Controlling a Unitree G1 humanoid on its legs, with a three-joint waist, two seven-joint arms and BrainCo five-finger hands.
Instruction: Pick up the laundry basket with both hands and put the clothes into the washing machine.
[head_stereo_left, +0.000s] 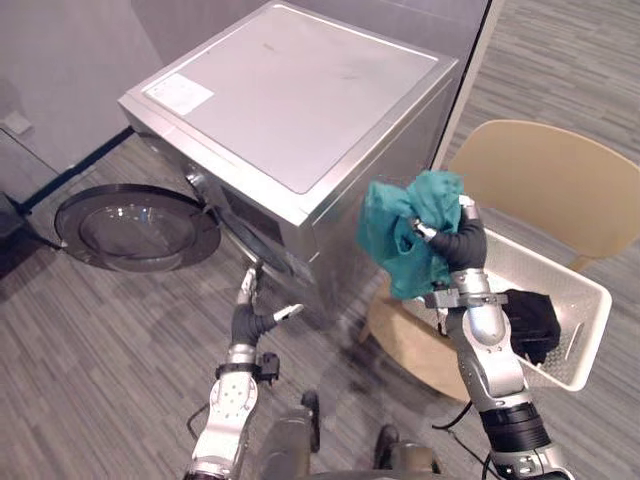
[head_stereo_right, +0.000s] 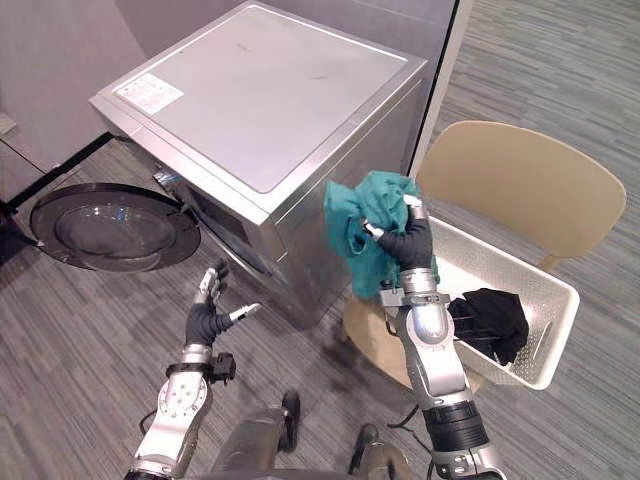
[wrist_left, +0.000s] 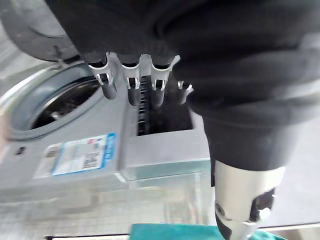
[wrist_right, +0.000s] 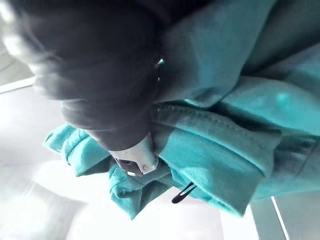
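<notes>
My right hand (head_stereo_left: 455, 238) is shut on a teal garment (head_stereo_left: 403, 232), held up in the air beside the washing machine's right front corner; the cloth (wrist_right: 220, 130) bunches round the thumb in the right wrist view. A white laundry basket (head_stereo_left: 575, 300) rests on a wooden chair seat (head_stereo_left: 410, 345) to the right, with a black garment (head_stereo_left: 532, 322) inside. The silver washing machine (head_stereo_left: 300, 100) stands ahead, its round door (head_stereo_left: 135, 228) swung open to the left. My left hand (head_stereo_left: 250, 318) hovers low in front of the machine, fingers (wrist_left: 131, 82) straight and empty.
The chair's curved tan backrest (head_stereo_left: 550, 175) rises behind the basket. Grey wood-pattern flooring (head_stereo_left: 90, 340) stretches in front of the machine. A grey wall (head_stereo_left: 60, 70) stands at the left.
</notes>
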